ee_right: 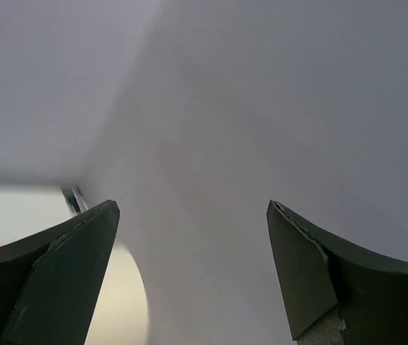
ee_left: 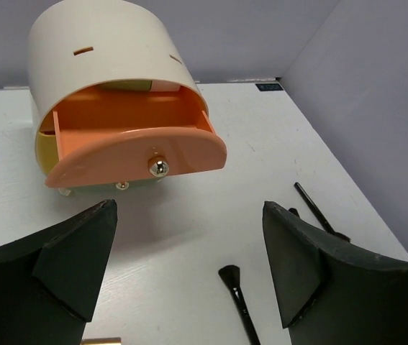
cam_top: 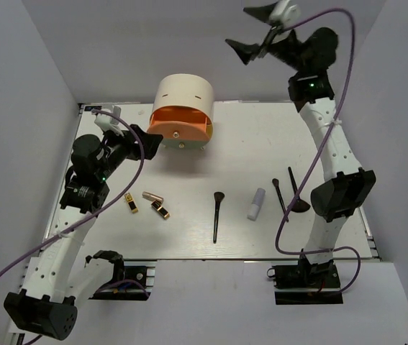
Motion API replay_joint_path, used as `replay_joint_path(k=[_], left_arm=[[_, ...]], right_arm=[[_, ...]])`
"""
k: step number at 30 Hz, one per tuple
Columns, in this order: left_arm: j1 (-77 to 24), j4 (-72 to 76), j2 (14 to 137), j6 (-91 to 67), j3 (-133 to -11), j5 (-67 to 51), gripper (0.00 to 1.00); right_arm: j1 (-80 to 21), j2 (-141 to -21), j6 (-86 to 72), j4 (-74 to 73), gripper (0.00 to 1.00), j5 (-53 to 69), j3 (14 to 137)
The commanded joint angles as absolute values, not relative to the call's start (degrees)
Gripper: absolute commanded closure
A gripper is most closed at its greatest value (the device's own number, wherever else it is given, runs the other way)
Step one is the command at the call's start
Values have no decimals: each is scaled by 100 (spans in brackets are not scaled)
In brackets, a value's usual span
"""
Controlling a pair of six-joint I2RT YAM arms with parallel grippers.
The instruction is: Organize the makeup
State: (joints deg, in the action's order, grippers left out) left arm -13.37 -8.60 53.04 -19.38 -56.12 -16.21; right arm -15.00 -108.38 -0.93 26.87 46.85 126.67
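White worktop (cam_top: 261,144) recorded: matte, rectangular, plain. It is enclosed on three sides by pale grey-lavender panels: back wall (cam_top: 117,43) at 12 o'clock, left wall (cam_top: 16,129) at 9 o'clock, right wall (cam_top: 401,144) at 3 o'clock. A narrow metal strip (cam_top: 211,261) is seen along the 6 o'clock edge. Lighting is even and diffuse; only soft shadows are cast.
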Motion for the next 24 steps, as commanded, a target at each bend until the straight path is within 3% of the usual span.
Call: replay_joint_path(k=[1,3,6,7,9,10,12,16,19,24], left_arm=[[-1354,-1089,4870,-2153,-5406,-1451,8],[-1354,-1195,4712,-2197,-5318,-1406,8],[-1354,-1318,4597,-2197,-5168,-1327,7],[-1354,-1336,4579,-2189,-5133,-1310,7],[-1354,-1353,4553,-2145,-5115,-1310,7],[-1354,-1380,4561,-2118,-5133,-1310,7],[-1354,-1450,4562,-2005,-5150,-1345,7],[-1354,-1512,4457,-1916,-5045,-1441,7],[-1354,-1398,4316,-1933,-4826,-1468,7],[-1354,-1125,4219,-1986,-4535,-1503,7]], right_arm=[[-1836,-10592,4647,-350,11,3063,11573],[-1820,-10065,5210,-753,11,3136,10911],[-1591,-9607,6509,-2191,14,4563,10362],[-1547,-9606,7644,-3868,16,4936,10449],[-1398,-9921,8714,-5573,20,5264,11072],[-1380,-10323,9841,-7313,22,5265,11692],[-1398,-10354,9623,-7532,28,4924,11560],[-1450,-9757,10775,-7532,35,4114,10258],[-1485,-9537,11293,-7532,34,3648,9590],[-1687,-9422,11207,-7541,34,3911,8658]])
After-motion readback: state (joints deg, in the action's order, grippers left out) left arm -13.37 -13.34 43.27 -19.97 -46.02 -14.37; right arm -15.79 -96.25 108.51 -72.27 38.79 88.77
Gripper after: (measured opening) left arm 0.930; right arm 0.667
